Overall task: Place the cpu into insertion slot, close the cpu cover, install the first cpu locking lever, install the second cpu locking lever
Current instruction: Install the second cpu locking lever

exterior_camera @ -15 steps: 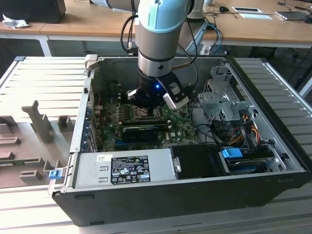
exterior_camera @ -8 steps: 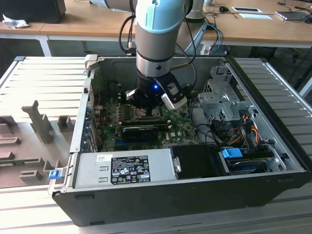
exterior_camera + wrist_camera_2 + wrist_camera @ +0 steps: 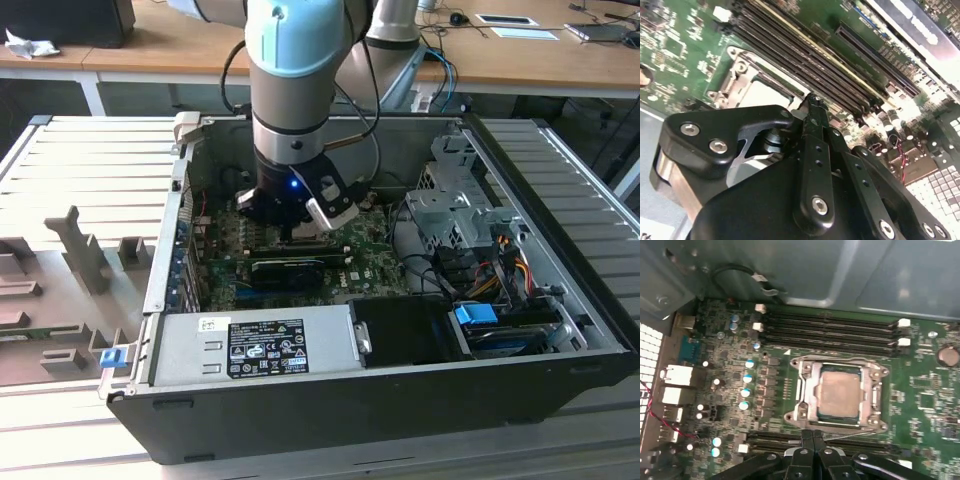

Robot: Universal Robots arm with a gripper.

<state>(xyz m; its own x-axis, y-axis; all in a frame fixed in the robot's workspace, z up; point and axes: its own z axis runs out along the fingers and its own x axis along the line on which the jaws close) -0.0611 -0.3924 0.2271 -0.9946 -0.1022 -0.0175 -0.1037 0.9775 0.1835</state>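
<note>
Beside the insertion slot, hand pinched empty, cpu seated, cpu cover down

Arm vertical, hand downward, fingers together.

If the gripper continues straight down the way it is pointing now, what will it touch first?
Probably the near edge of the cpu cover, which lies closed over the cpu. The gripper, fingertips together, hangs just beside that edge near a thin lever. Depth is unclear, so it may meet the green motherboard instead.
</note>
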